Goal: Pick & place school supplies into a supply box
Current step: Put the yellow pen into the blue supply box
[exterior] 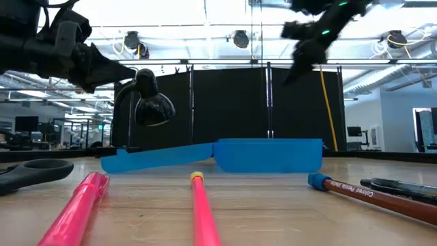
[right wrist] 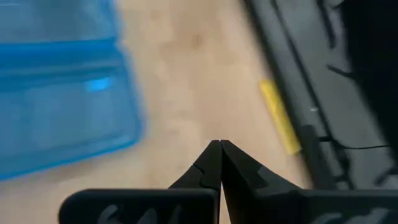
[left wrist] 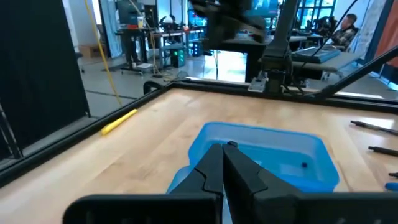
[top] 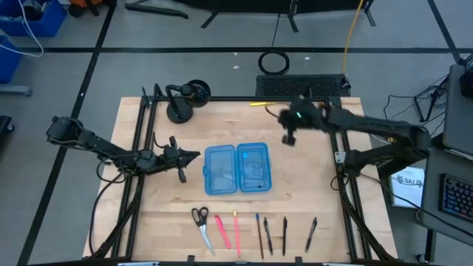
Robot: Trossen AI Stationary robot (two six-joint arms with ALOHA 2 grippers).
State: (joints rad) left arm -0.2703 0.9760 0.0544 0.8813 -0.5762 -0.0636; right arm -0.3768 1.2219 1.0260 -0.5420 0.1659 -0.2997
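The supply box point(top: 236, 168) lies open at the table's middle, its two translucent blue halves flat on the wood. The school supplies lie in a row near the front edge: scissors point(top: 201, 223), two pink markers point(top: 228, 230) and several dark pens point(top: 275, 235). A yellow pencil point(top: 259, 104) lies apart by the far edge. My left gripper point(top: 194, 154) is shut, pointing level at the box's left half from just left of it. My right gripper point(top: 290, 139) is shut and hangs high over the wood between the box and the yellow pencil point(right wrist: 278, 115).
A black lamp-like stand point(top: 185, 100) sits at the far left corner. Black frame rails point(top: 142, 148) run along the table's left, right and far sides. Bare wood lies between the box and the row of supplies.
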